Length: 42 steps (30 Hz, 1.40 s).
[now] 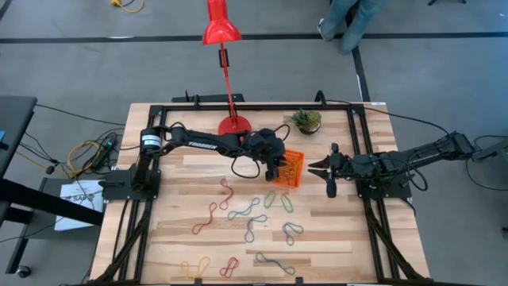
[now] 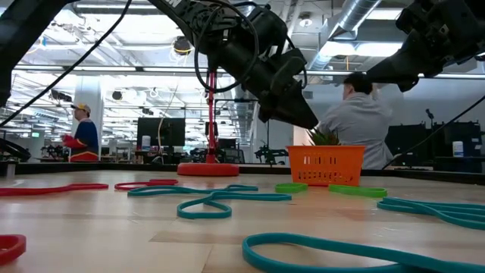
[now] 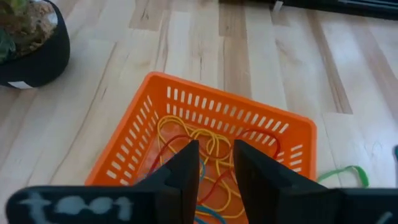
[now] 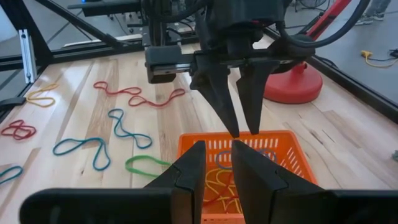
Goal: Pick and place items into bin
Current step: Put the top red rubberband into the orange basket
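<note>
orange plastic with slotted low walls, the bin (image 1: 291, 168) sits on the pale wooden desk (image 1: 182, 199), right of the red lamp base (image 1: 234, 125) and just near of the small potted plant (image 1: 306, 120). inside it lie several thin bands, yellow and red, tangled together.

the left pincer (image 4: 244, 132) hangs directly over the bin, tips pointing down and just above its rim. its fingers (image 3: 186, 171) stand a narrow gap apart with nothing between them; the bands below rest loose on the bin floor.

the right pincer (image 1: 330, 168) waits just right of the bin, above the desk, aimed toward it. its two fingers (image 4: 193, 168) also show a narrow gap and carry nothing, as far as that close view lets me judge.

many more bands are spread over the near half of the desk: two red ones (image 1: 205, 218) to the left, teal ones (image 1: 248, 212) in the middle, two green ones (image 1: 283, 202) just near of the bin, a red one (image 1: 229, 266) and a yellow one (image 1: 194, 267) at the near edge, and a teal one (image 1: 275, 263) beside them.

behind the desk, a person (image 2: 356, 121) in a grey top stands in the room.
</note>
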Tool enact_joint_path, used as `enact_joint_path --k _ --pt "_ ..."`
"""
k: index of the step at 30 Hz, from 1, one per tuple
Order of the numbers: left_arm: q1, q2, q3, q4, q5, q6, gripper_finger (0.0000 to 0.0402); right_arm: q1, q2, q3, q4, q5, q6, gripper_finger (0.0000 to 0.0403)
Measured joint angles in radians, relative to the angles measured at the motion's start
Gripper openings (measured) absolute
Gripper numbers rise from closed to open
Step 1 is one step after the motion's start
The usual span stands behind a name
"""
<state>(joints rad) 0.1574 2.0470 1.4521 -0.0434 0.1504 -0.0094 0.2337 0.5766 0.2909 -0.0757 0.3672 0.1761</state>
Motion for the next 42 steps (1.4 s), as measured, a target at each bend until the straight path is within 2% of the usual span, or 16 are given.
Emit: enact_joint_path --k 4,9,12,15,18,22,25,28,31,36,39,42 --pt "0.001 -0.024 0.043 -0.128 0.024 0.019 0.0087 0.000 0.000 0.000 0.000 0.000 0.000 0.0070" --pt "-0.005 -0.070 0.156 -0.471 0.013 0.054 0.0086 0.000 0.000 0.000 -0.003 0.000 0.000 0.0070" --pt "-0.022 -0.112 0.206 -0.651 -0.066 0.072 0.0086 0.000 0.000 0.000 -0.006 0.000 0.000 0.0070" --pt "-0.045 -0.186 0.232 -0.800 -0.210 0.090 0.0086 0.000 0.000 0.000 -0.006 0.000 0.000 0.0070" --pt "-0.073 -0.269 0.231 -0.929 -0.317 0.032 0.0086 0.000 0.000 0.000 -0.006 0.000 0.000 0.0070" --pt "-0.139 -0.397 0.184 -1.023 -0.377 -0.078 0.0086 0.000 0.000 0.000 -0.006 0.000 0.000 0.0070" --pt "-0.210 -0.480 0.071 -1.002 -0.439 -0.161 0.0086 -0.001 0.000 0.000 -0.006 0.000 0.000 0.0070" --pt "-0.289 -0.543 -0.094 -0.944 -0.496 -0.273 0.0086 -0.001 0.000 0.000 -0.006 0.000 0.000 0.0070" --pt "-0.358 -0.569 -0.279 -0.767 -0.529 -0.427 0.0086 -0.001 0.000 0.000 -0.006 0.000 0.000 0.0070" --pt "-0.441 -0.550 -0.530 -0.403 -0.507 -0.604 0.0086 -0.001 0.000 0.000 -0.006 0.000 -0.001 0.0070" --pt "-0.472 -0.520 -0.622 -0.255 -0.536 -0.669 0.0086 -0.001 0.000 0.000 -0.002 0.000 -0.001 0.0070" --pt "-0.495 -0.487 -0.665 -0.153 -0.602 -0.707 0.0086 -0.001 0.000 0.000 0.000 0.000 -0.001 0.0070"
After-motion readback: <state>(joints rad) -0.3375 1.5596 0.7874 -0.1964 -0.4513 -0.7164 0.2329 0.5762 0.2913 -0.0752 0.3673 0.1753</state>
